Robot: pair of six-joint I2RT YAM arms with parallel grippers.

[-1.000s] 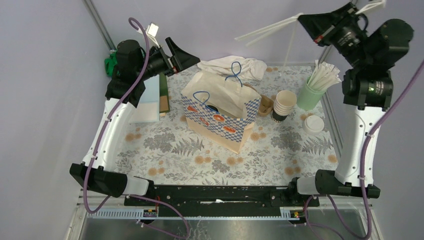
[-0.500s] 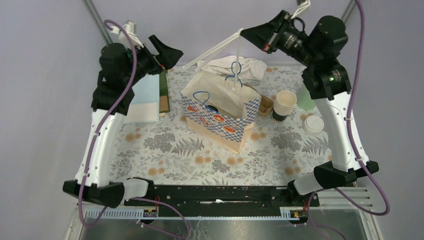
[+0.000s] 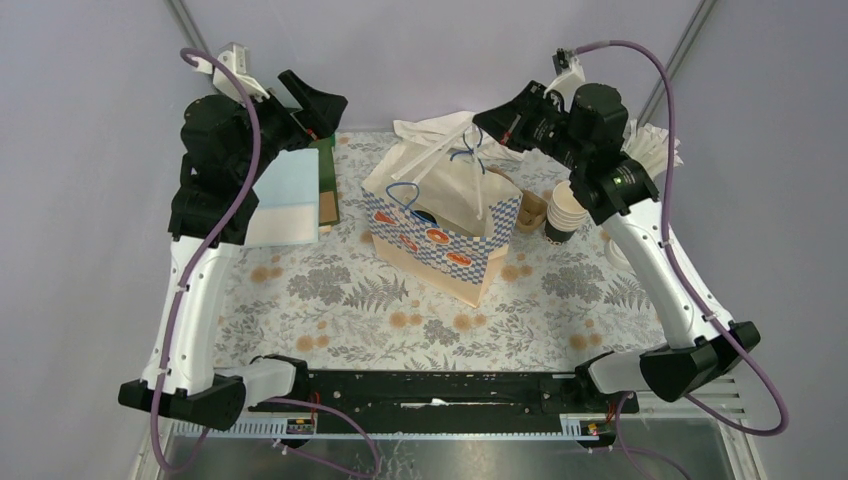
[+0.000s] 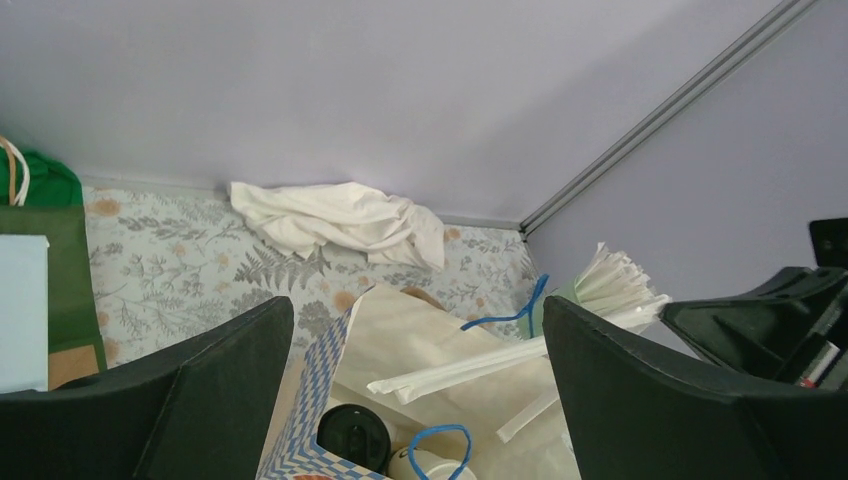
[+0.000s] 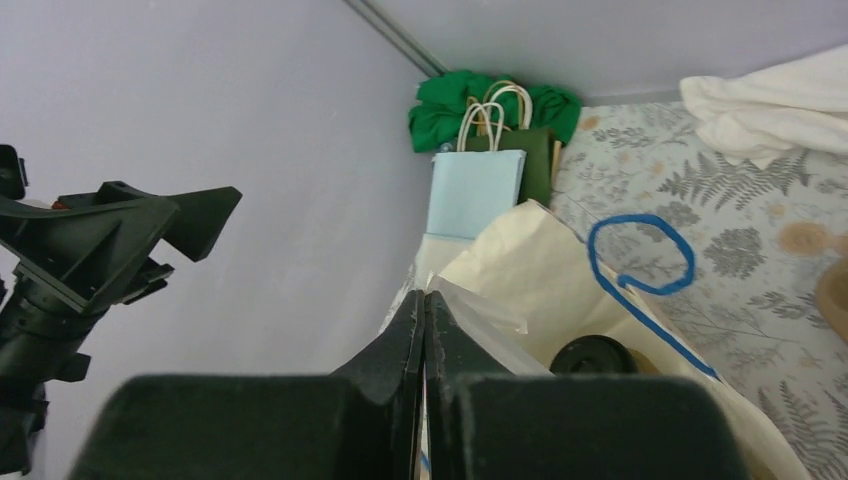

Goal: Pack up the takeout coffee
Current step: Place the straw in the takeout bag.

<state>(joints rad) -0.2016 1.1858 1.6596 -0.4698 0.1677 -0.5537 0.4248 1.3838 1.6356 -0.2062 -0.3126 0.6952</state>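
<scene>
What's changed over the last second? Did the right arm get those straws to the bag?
The right gripper, shut on the wrapped straws, swung from high at the right-rear corner leftward and down to the paper bag. The straws now reach over its open top. The left gripper, open and empty, drifted slightly left. The bag, stack of paper cups and white cloth stayed put.

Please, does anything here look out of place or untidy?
A white cloth lies crumpled behind the paper bag. The wrapped straws pinched in the right fingers splay at different angles over the bag's mouth, not as one bundle.
</scene>
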